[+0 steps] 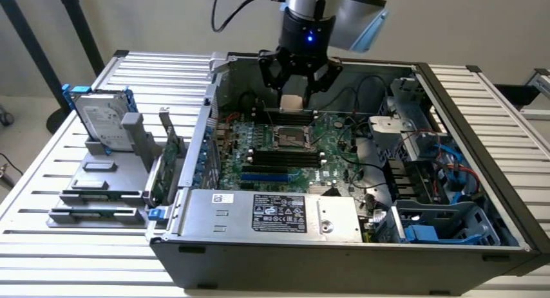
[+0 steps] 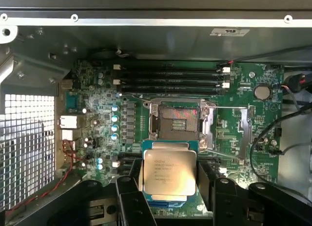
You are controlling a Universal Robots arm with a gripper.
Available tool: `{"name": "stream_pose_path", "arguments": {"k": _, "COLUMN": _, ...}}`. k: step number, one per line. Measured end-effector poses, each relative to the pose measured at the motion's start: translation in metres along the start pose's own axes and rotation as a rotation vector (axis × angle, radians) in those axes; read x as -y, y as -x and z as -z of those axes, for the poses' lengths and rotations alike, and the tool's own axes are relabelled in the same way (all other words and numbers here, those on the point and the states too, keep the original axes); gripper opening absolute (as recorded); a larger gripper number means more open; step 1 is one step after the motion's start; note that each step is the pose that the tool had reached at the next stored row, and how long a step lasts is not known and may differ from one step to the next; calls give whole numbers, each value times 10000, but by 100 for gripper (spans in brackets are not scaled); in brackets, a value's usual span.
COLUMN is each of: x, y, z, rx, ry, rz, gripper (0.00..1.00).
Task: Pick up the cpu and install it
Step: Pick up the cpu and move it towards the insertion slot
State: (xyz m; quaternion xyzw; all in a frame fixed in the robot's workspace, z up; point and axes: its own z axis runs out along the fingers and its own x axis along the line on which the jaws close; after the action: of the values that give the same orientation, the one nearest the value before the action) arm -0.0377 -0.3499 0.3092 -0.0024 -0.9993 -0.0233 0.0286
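A: Entry. The hand (image 1: pixel 293 97) hangs inside the open computer case (image 1: pixel 344 259), which sits on the slatted table (image 1: pixel 35 201). State of the hand?

B: Wide, closed on the cpu (image 2: pixel 168 173). In the wrist view the black fingers (image 2: pixel 130 197) press two opposite edges. The chip lies flat between them, silver lid toward the camera.

A: Position relative to the board?

B: In the air above the motherboard (image 2: pixel 234 133), near the empty socket (image 2: pixel 178 121). Whether it is squarely over the socket, I cannot tell. The socket looks uncovered, contact field exposed.

A: Handling notes?

B: My judgement: light, thin, rigid. The metal lid is smooth, so likely slippery. The edges are the place to hold it, as here, because the underside contacts and the socket field are probably fragile. The rim gives the fingers little depth to bite on, so a slip or tilt seems the main risk.

A: Any tilt?

B: It looks level to me. I cannot judge finer than that.
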Motion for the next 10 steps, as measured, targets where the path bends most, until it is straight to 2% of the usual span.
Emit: {"name": "stream_pose_path", "arguments": {"k": 10, "x": -130, "y": 65, "z": -185, "rx": 2, "ry": 2, "rz": -63, "gripper": 54}}
